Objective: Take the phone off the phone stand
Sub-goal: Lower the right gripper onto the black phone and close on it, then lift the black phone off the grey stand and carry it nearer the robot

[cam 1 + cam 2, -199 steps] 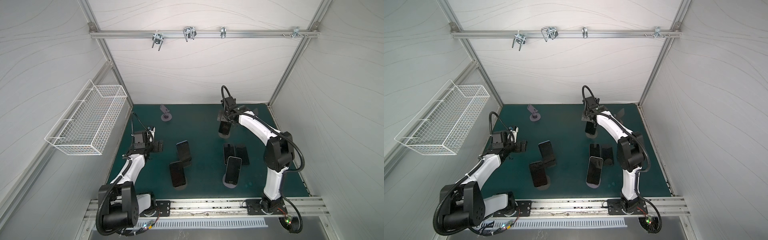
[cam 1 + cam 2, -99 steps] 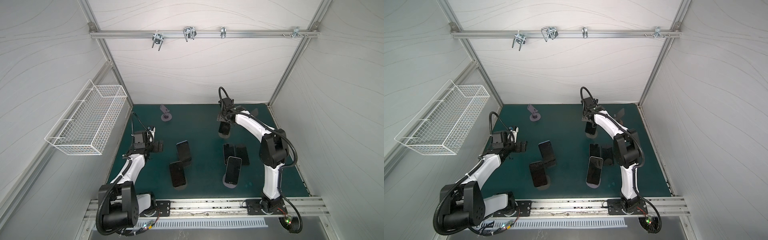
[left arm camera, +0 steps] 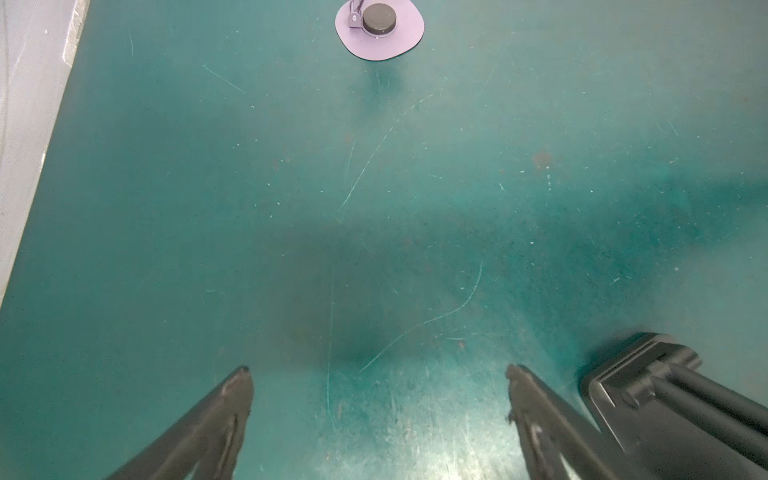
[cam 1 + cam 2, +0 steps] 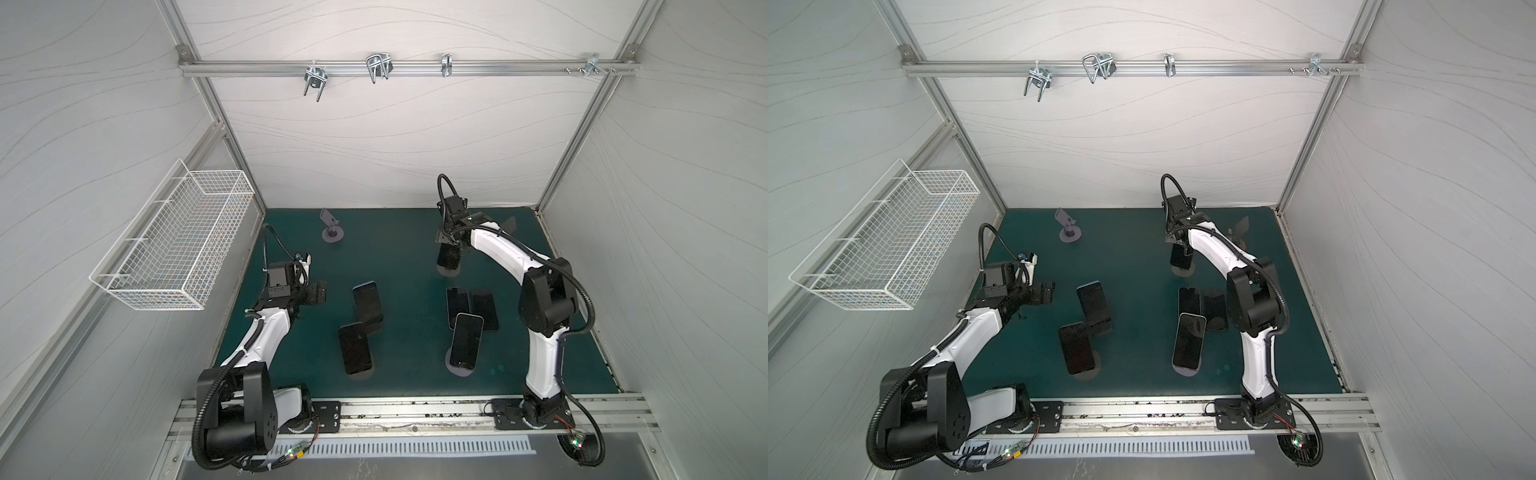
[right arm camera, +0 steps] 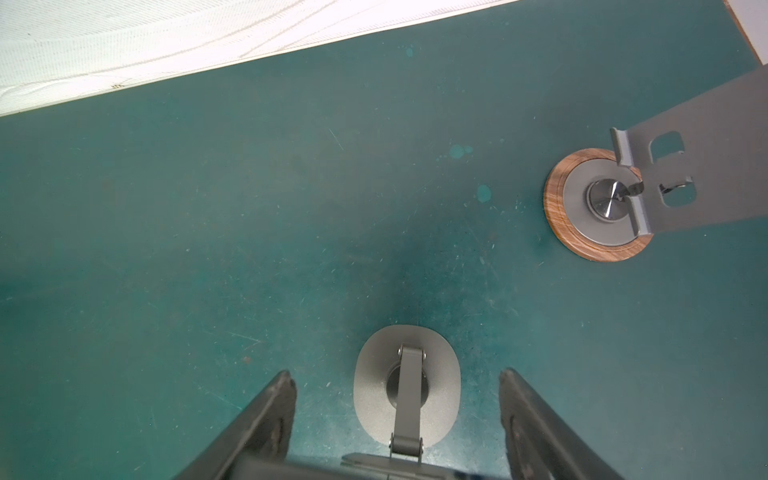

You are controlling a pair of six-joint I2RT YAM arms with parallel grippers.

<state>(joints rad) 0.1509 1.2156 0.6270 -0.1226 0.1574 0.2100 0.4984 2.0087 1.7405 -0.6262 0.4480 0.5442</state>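
Right hand [image 5: 395, 375] sits over the phone [image 4: 448, 259], which leans in its stand [image 5: 406, 388] at the far side of the desk [image 4: 395, 257]. Its fingers straddle the phone; grip not determinable. Left hand [image 3: 376, 370] released, above the desk. Wire basket [image 4: 174, 249] hangs on the wall.

Scuffed matt green mat [image 3: 166, 208], matt grey metal phone stand [image 5: 370, 399], wood-rimmed base [image 5: 552, 208], glossy black phone [image 4: 465, 345]

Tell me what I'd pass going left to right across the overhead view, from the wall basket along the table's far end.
Wire basket → empty purple stand → phone between the right arm's jaws → empty dark stand.
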